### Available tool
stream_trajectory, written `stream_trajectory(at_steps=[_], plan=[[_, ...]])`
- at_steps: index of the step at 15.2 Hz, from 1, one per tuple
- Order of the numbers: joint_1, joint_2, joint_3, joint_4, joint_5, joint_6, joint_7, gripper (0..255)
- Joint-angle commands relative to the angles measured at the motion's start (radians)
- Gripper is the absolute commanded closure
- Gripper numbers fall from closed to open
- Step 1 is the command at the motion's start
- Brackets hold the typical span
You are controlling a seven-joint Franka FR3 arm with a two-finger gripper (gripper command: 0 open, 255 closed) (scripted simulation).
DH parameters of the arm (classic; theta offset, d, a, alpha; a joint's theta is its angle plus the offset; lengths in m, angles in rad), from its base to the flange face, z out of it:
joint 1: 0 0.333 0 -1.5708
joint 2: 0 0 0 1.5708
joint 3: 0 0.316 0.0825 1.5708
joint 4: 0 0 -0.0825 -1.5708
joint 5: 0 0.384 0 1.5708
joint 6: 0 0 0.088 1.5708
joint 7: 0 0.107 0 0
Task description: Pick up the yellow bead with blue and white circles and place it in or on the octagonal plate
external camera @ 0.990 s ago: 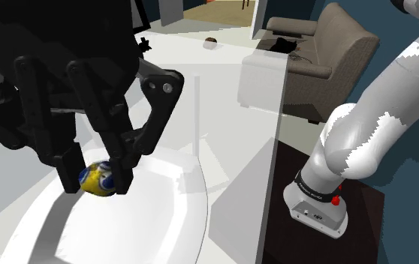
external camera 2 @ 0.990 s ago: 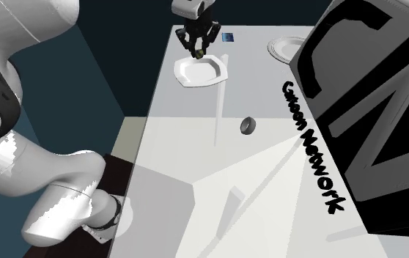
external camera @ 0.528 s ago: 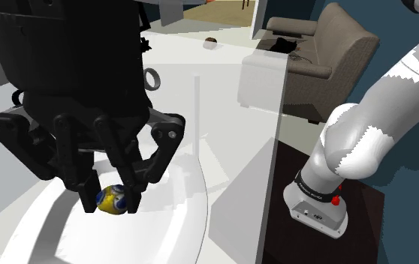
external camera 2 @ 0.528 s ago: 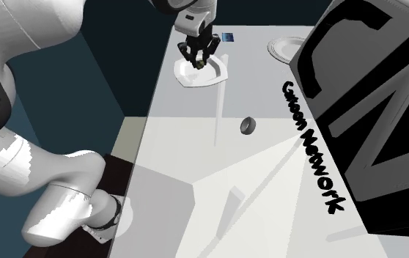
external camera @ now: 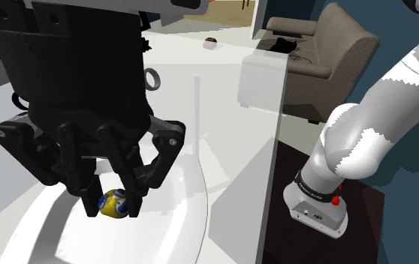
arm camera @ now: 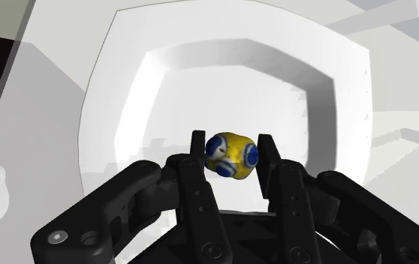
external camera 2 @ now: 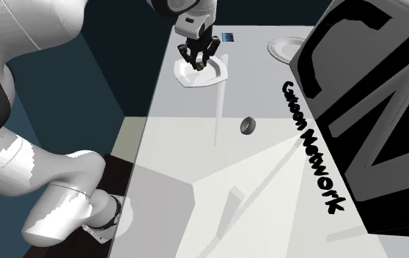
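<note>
The gripper (arm camera: 232, 159) is closed narrow on the yellow bead (arm camera: 231, 154), one black fingertip pressing each flank, so the blue-and-white circles face outward between them. The bead hangs low over the sunken well of the white octagonal plate (arm camera: 125, 82), well inside its rim. From the shoulder view I cannot tell whether it already touches the plate's floor or sits just above it. Judging by its look, the bead is small, hard, light and smooth-skinned. Being rounded, it probably rolls once let go and could squirt sideways from an off-centre pinch, so the hold across its widest middle, as it stands now, seems the sound one. A low release would likely keep it from bouncing or running to the edge, and the raised rim should catch it. The plate holds nothing else. Farther along the table (external camera 2: 196, 220), a dark ring (external camera 2: 248, 125) lies alone, and a second white dish (external camera 2: 282, 48) appears empty.
</note>
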Motion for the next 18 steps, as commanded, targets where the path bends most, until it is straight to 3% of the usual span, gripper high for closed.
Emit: stream_trajectory(at_steps=[1, 6, 10, 18], plan=[[0.000, 0.000, 0.000, 0.000, 0.000, 0.000, 0.000, 0], [0.000, 0.000, 0.000, 0.000, 0.000, 0.000, 0.000, 0], [-0.013, 0.027, -0.016, 0.143, -0.022, -0.123, 0.019, 0], [-0.013, 0.027, -0.016, 0.143, -0.022, -0.123, 0.020, 0]])
